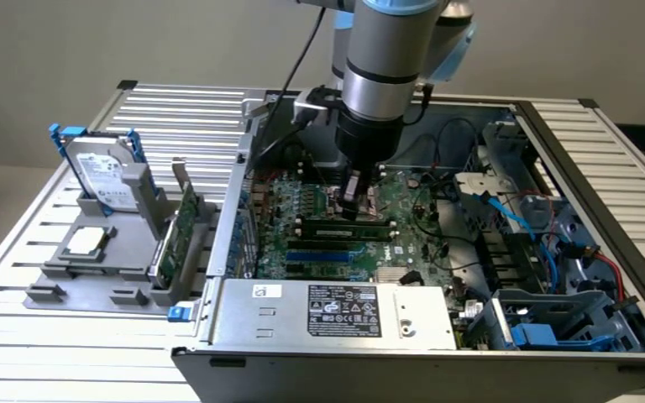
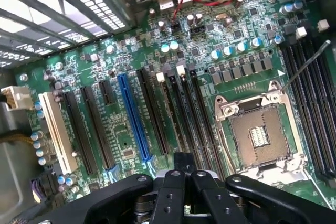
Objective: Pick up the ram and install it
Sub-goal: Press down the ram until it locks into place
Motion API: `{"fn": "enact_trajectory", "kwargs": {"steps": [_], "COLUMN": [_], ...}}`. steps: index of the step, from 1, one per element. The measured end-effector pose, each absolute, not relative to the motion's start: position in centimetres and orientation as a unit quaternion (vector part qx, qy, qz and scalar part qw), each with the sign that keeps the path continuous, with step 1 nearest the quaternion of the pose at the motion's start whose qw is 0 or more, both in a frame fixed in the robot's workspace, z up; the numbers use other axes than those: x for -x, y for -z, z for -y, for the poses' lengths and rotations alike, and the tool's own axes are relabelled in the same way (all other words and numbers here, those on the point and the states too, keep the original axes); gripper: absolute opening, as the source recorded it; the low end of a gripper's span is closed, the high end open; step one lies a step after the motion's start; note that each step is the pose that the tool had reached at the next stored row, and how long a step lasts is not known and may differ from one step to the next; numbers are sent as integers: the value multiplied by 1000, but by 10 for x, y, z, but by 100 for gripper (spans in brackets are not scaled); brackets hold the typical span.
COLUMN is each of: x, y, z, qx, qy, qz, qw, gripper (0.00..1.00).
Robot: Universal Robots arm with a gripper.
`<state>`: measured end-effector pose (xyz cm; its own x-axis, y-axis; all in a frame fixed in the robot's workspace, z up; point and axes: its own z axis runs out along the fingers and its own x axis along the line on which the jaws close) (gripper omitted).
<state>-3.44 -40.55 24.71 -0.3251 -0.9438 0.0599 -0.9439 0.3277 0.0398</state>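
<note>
The ram (image 1: 351, 226) is a thin green stick with dark chips. It stands on edge in a black memory slot in the middle of the motherboard (image 1: 412, 239), inside the open computer case. My gripper (image 1: 354, 210) comes straight down on its middle, with the fingers shut above its top edge. In the wrist view the shut fingers (image 2: 167, 192) meet at the gripper's tip (image 2: 184, 171). From there the ram (image 2: 176, 116) runs away edge-on between the neighbouring slots, towards a white latch (image 2: 161, 77).
The empty CPU socket (image 2: 260, 135) lies beside the slots, and a blue slot (image 2: 134, 119) on the other side. The power supply (image 1: 334, 309) fills the case front, with cables (image 1: 524, 222) on the exterior view's right. Outside, a grey fixture holds a hard drive (image 1: 104, 176) and an expansion card (image 1: 188, 227).
</note>
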Motion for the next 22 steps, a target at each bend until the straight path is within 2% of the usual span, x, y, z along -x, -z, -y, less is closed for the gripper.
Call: {"fn": "enact_trajectory", "kwargs": {"steps": [22], "x": [34], "y": [-247], "z": [406], "qx": [-429], "qy": [5], "qz": [903], "qw": [36], "gripper": [11]}}
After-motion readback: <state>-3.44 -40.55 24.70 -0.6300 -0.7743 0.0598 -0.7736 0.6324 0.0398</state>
